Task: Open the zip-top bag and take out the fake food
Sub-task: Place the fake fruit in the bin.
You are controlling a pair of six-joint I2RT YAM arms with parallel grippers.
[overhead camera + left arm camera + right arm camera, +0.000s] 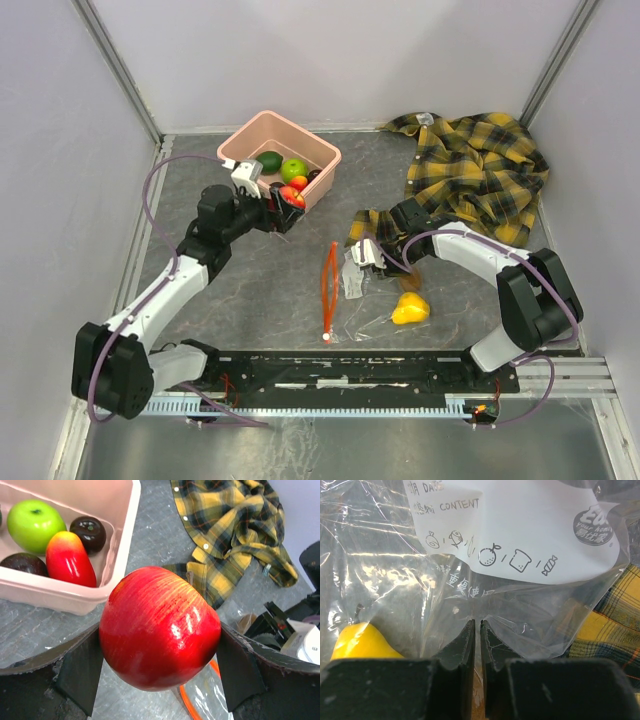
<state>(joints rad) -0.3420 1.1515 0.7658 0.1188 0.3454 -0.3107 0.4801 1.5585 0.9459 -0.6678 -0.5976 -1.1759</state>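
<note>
Red apple [160, 627], glossy and streaked, fills my left wrist view, clamped between the left jaws just outside the pink tub [65, 597] wall. My right jaws pinch the clear, crinkly zip-top bag [520, 605] (printed label, orange-red zip strip [330, 285] splayed leftward), with a yellow fruit [410, 309] showing through the film. Plaid shirt [480, 170] crowds the bag's far side; bare surface [260, 300] lies between the arms.

The crumpled clear bag [366, 276] lies on the table [260, 290], a yellow fruit [410, 308] showing through it; the left gripper [290, 198] holds a red apple [160, 627].
</note>
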